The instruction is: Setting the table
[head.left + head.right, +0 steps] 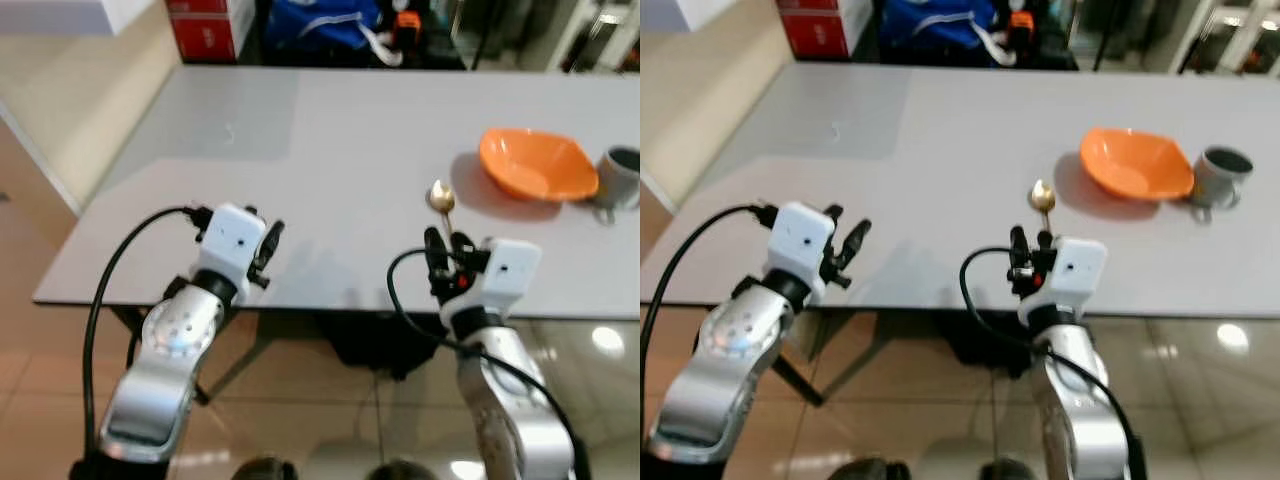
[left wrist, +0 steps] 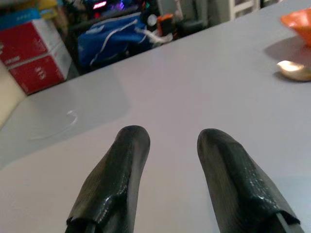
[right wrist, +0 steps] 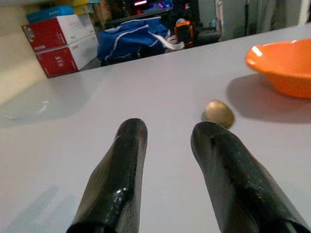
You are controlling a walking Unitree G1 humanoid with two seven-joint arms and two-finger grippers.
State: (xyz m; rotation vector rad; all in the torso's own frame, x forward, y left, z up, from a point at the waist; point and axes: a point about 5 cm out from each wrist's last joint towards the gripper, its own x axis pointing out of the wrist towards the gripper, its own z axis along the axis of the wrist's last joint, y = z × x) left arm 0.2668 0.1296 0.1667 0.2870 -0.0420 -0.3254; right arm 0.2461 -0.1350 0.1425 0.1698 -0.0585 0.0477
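A gold spoon (image 1: 441, 197) lies on the grey table (image 1: 300, 150), its bowl pointing away from me. Right of it sits an orange bowl (image 1: 537, 163), and a grey mug (image 1: 622, 177) stands beside that at the far right. My right gripper (image 1: 446, 246) hovers at the table's front edge, over the spoon's handle. It is open, with nothing between its fingers (image 3: 221, 160); the spoon's bowl (image 3: 218, 112) shows past one fingertip, which hides the handle. My left gripper (image 1: 270, 243) is open over the front left of the table, holding nothing.
Red boxes (image 1: 210, 25) and a blue bag (image 1: 320, 20) stand on the floor beyond the table's far edge. A beige wall (image 1: 70, 90) runs along the left. Glossy tiled floor (image 1: 330, 420) lies under the table's front edge.
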